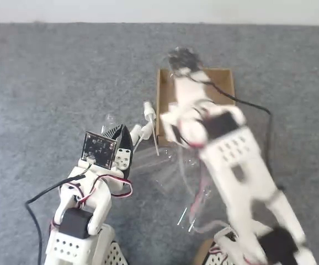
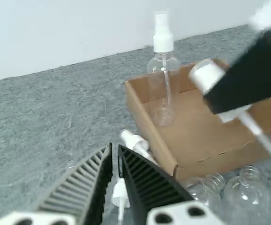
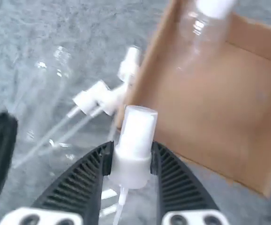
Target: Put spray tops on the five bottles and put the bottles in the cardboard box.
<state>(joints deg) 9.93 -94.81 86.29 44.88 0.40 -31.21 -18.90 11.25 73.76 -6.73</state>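
Observation:
My right gripper (image 3: 131,151) is shut on a white spray top (image 3: 136,129), held just outside the near wall of the cardboard box (image 3: 210,108); its dip tube hangs below. In the left wrist view, that gripper (image 2: 220,89) hovers over the box (image 2: 196,131). A clear bottle (image 2: 162,70) with a spray top on stands upright in the box. My left gripper (image 2: 115,157) is shut and empty, a short way left of the box above loose spray tops (image 2: 135,140). Bare clear bottles (image 2: 210,185) lie in front of the box.
Grey carpet covers the table (image 1: 49,83). Three loose spray tops (image 1: 147,118) lie by the box's left wall. Several clear bottles (image 1: 170,171) and dip tubes lie between the two arms. A black cable (image 1: 253,105) runs over the box's right side.

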